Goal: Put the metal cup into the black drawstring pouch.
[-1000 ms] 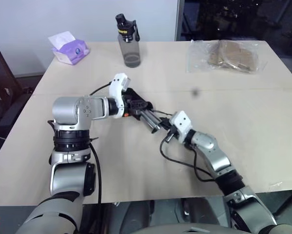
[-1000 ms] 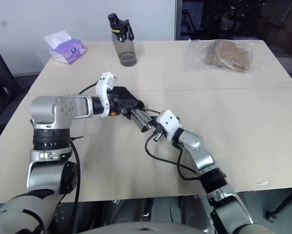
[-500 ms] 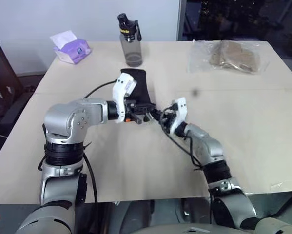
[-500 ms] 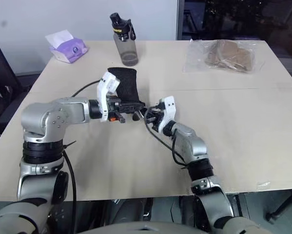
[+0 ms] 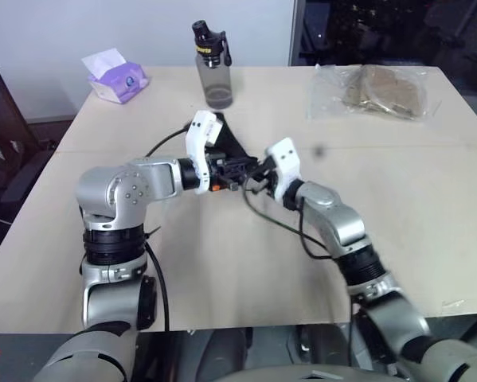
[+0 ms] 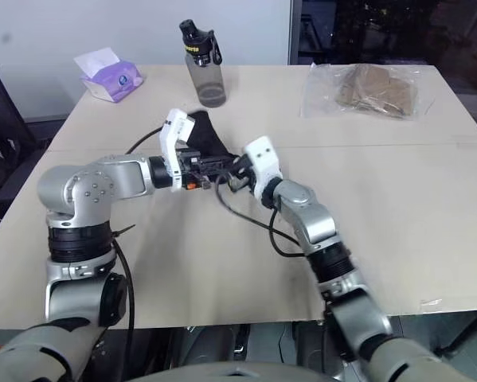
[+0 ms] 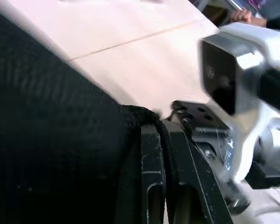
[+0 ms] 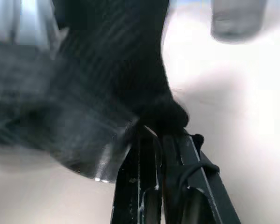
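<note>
Black drawstring pouch [image 6: 209, 137] held above table, cup partly seen.

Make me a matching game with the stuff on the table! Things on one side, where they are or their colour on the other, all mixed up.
Things:
1. tissue pack
2. water bottle
3. clear plastic bag
4. black drawstring pouch

Clues:
A. pinched between the two end effectors
B. far right part of the table
C. purple, at the far left corner
D. grey, with a black cap

Pairs: 1-C, 2-D, 3-B, 4-A
</note>
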### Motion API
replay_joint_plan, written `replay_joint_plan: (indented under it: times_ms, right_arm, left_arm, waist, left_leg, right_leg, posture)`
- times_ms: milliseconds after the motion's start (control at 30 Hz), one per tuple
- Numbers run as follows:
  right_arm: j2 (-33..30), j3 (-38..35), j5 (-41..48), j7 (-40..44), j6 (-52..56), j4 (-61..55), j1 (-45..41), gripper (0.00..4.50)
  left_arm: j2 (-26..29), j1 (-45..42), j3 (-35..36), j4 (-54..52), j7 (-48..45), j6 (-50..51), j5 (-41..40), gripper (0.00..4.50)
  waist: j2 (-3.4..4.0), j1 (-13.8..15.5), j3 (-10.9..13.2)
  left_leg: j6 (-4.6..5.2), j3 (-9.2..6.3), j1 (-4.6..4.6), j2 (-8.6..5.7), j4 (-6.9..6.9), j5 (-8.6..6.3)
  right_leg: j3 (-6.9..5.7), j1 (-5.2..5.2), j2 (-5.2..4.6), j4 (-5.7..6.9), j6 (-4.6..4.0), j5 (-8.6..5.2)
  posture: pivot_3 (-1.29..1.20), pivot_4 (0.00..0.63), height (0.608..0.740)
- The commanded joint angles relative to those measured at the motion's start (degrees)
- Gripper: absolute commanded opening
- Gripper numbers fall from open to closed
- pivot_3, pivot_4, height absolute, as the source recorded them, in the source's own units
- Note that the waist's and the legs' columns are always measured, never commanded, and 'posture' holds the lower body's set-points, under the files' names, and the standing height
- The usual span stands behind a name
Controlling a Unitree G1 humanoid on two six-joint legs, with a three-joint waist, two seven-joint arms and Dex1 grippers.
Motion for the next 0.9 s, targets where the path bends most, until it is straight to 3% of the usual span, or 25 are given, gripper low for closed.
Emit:
replay_joint_plan:
  times_ms: [33, 100, 167, 267, 400, 500, 533, 567, 600, 633, 900]
  right_arm:
    - [3.25, 0.22, -0.48, 0.44, -2.83, 0.78, 0.36, 0.00]
    - [8.24, -7.86, 9.44, 0.83, 5.65, -1.41, 1.70, 0.00]
    - [7.72, -10.04, 10.71, 2.07, 8.45, -3.99, 2.67, 0.00]
    - [3.20, -8.74, 9.68, 4.65, 11.92, -11.73, 5.35, 0.97]
    - [-2.98, -8.71, 10.45, 6.70, 19.53, -25.17, 9.02, 3.02]
    - [-7.28, -11.53, 12.92, 8.60, 23.77, -32.28, 11.24, 3.02]
    - [-8.62, -12.09, 13.05, 8.65, 24.71, -33.64, 11.90, 3.54]
    - [-8.97, -12.37, 13.28, 8.28, 25.25, -33.53, 12.40, 3.71]
    - [-8.96, -12.22, 13.26, 7.87, 25.39, -32.90, 12.62, 4.24]
    - [-8.85, -11.82, 13.14, 7.64, 25.29, -32.12, 12.75, 4.47]
    - [-0.88, -11.01, 10.08, 3.10, 18.09, -13.99, 7.76, 4.47]
  left_arm:
    - [-2.87, -4.01, 3.53, 0.41, 2.29, 1.71, -3.07, 0.04]
    - [-3.47, -4.75, 4.98, 2.03, 3.42, 1.87, -2.87, 0.04]
    - [-2.63, -4.50, 4.98, 3.24, 3.45, 0.84, -2.04, 0.04]
    - [-1.26, -4.46, 5.59, 5.88, 3.34, -0.79, -1.11, 0.00]
    - [0.59, -5.61, 5.79, 9.06, 2.87, -2.90, -1.09, 0.00]
    - [2.00, -6.88, 5.42, 10.81, 1.97, -4.17, -1.19, 0.00]
    - [2.46, -7.34, 5.27, 11.15, 1.49, -4.51, -1.32, 0.00]
    - [2.95, -7.82, 5.12, 11.28, 0.82, -4.94, -1.58, 0.00]
    - [3.23, -8.19, 5.13, 11.39, 0.45, -5.07, -1.86, 0.00]
    - [3.41, -8.45, 5.26, 11.41, 0.33, -4.96, -2.17, 0.00]
    - [3.87, -9.32, 6.26, 10.35, 0.71, -3.63, -5.20, 0.00]
  waist:
    - [-0.04, -0.22, 0.01]
    - [-0.10, -0.21, 0.04]
    - [-0.09, -0.16, 0.04]
    - [-0.08, 0.08, 0.04]
    - [-0.08, 0.12, 0.05]
    - [-0.08, 0.08, 0.05]
    - [-0.08, 0.09, 0.05]
    - [-0.08, 0.07, 0.04]
    - [-0.08, 0.04, 0.04]
    - [-0.08, 0.05, 0.04]
    - [-0.08, -0.07, 0.05]
  left_leg:
    - [-0.01, 0.00, 0.00, 0.04, 0.00, 0.00]
    - [-0.25, -0.06, -0.01, 0.13, -0.03, 0.15]
    - [-0.29, -0.10, -0.01, 0.30, -0.03, 0.15]
    - [-0.09, -0.09, -0.01, 0.30, -0.04, -0.01]
    - [-0.07, -0.09, -0.09, 0.10, -0.01, -0.03]
    - [-0.08, -0.14, -0.09, 0.14, -0.02, -0.03]
    - [-0.08, -0.15, -0.09, 0.16, -0.03, -0.03]
    - [-0.08, -0.17, -0.09, 0.17, -0.03, -0.03]
    - [-0.08, -0.15, -0.08, 0.17, -0.03, -0.03]
    - [-0.08, -0.13, -0.07, 0.17, -0.03, -0.03]
    - [-0.08, -0.06, -0.04, 0.21, -0.04, -0.03]
  right_leg:
    - [0.00, 0.00, 0.02, -0.01, 0.00, 0.00]
    - [-0.04, -0.04, 0.08, 0.08, -0.01, 0.01]
    - [-0.07, -0.07, 0.19, 0.15, -0.04, 0.02]
    - [-0.07, -0.08, 0.14, 0.13, -0.04, 0.01]
    - [-0.07, -0.07, 0.04, 0.01, -0.01, 0.01]
    - [-0.13, -0.08, 0.08, 0.04, -0.01, 0.00]
    - [-0.14, -0.08, 0.09, 0.04, -0.02, 0.00]
    - [-0.17, -0.08, 0.10, 0.04, -0.02, 0.00]
    - [-0.16, -0.07, 0.10, 0.04, -0.01, 0.00]
    - [-0.15, -0.07, 0.10, 0.04, -0.01, 0.00]
    - [-0.10, -0.08, 0.11, 0.08, -0.02, 0.00]
  posture:
    - [0.00, 0.150, 0.740]
    - [0.00, 0.150, 0.740]
    - [0.00, 0.150, 0.740]
    - [0.00, 0.150, 0.740]
    - [0.00, 0.150, 0.740]
    - [0.00, 0.150, 0.740]
    - [0.00, 0.150, 0.740]
    - [0.00, 0.150, 0.740]
    - [0.00, 0.150, 0.740]
    - [0.00, 0.150, 0.740]
    - [0.00, 0.150, 0.740]
